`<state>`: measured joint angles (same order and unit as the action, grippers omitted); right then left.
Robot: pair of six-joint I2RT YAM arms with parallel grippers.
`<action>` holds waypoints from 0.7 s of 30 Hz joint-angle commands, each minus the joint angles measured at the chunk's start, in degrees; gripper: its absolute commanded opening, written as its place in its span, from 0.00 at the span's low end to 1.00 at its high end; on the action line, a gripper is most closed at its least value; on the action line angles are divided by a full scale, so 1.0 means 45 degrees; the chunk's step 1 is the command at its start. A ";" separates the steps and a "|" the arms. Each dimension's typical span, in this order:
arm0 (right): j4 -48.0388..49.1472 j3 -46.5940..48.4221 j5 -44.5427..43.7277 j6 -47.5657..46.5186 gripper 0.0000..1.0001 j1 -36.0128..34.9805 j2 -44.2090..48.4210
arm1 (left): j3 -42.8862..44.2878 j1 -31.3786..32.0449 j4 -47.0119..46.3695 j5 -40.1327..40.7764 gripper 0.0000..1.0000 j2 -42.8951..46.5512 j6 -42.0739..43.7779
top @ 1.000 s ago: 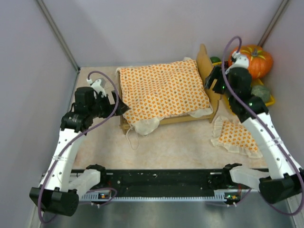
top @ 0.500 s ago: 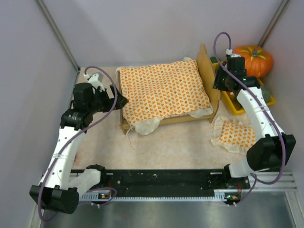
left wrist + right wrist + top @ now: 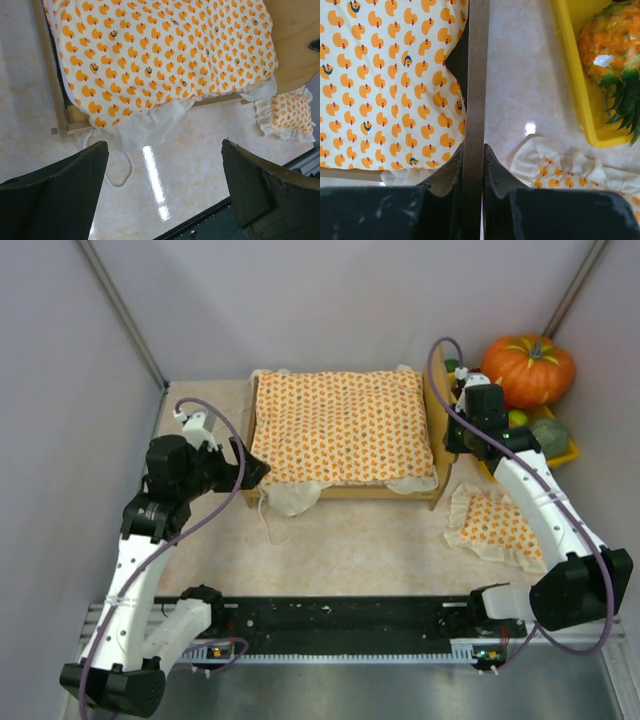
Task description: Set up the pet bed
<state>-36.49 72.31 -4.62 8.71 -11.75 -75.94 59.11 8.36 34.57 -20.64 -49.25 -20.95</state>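
Bed (image 3: 372,491) is sitting squarer than a second ago: it was skewed, and its long axis is now running left-right across the top view. Right arm has swung in to the headboard (image 3: 476,75).

Right fingers (image 3: 496,172) are nearly closed and pinching the bed by the headboard's thin edge, one on each face. Left fingers (image 3: 65,185) are gaping fully wide, gripping nothing and hovering just beside the foot end's near corner.

Bed is sitting at the far middle of the worktop (image 3: 350,550), with the headboard standing upright at the right end. Frame is light wood, and an orange-dotted bedspread (image 3: 340,430) is covering the top, its white ruffle spilling over the near rail. Pillow (image 3: 497,525) is lying flat on the worktop near the headboard end.
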 commanded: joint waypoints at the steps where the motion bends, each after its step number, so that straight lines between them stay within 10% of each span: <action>1: 0.0257 -0.0406 0.2610 0.2048 0.00 -0.1625 0.0918 | -0.0323 0.0211 -0.0845 -0.0764 0.99 0.0047 -0.0518; 16: 0.1545 -0.1343 0.0482 0.5954 0.04 -0.4789 0.1153 | -0.0012 0.5951 -0.2348 0.3138 0.98 -0.1982 -0.1576; 21: 0.1566 -0.1285 0.0442 0.5722 0.38 -0.4928 0.1522 | 0.0691 0.8136 -0.2895 0.4273 0.98 -0.3798 -0.0562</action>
<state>-35.42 67.55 -13.91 24.01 -31.18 -71.35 58.17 39.05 26.94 -7.75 -62.13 -26.87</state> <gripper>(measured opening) 0.273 0.985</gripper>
